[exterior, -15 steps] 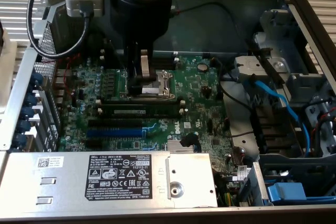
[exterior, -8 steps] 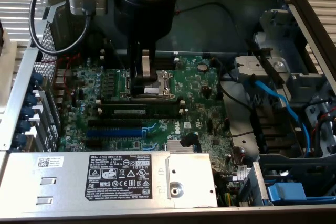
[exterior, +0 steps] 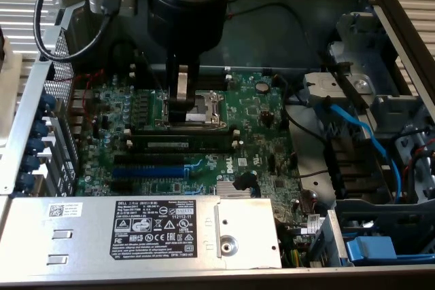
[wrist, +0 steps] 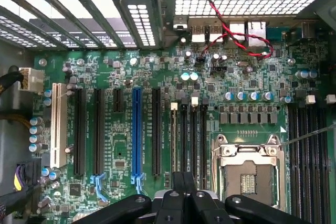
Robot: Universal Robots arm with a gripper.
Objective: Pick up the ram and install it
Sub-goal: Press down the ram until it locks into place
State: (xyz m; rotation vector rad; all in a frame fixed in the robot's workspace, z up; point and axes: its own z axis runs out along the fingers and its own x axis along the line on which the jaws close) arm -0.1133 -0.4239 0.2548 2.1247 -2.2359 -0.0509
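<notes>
The ram (exterior: 180,145) is a long dark green stick with a small white label. It stands lengthwise in the row of black memory slots (exterior: 182,138) just in front of the CPU socket (exterior: 198,109). In the wrist view its thin pale edge (wrist: 174,135) runs along one slot. My gripper (exterior: 181,108) hangs over the socket's edge, just behind the ram. Its fingers are pressed together, and I see nothing between them. In the wrist view the black fingertips of the gripper (wrist: 184,178) sit over the ends of the memory slots.
A silver power supply (exterior: 163,232) covers the board's near edge. The blue expansion slot (exterior: 148,171) lies between it and the ram. Blue cables (exterior: 360,134) and a drive cage fill the exterior view's right. A twisted red and black wire (wrist: 231,30) crosses near the rear ports.
</notes>
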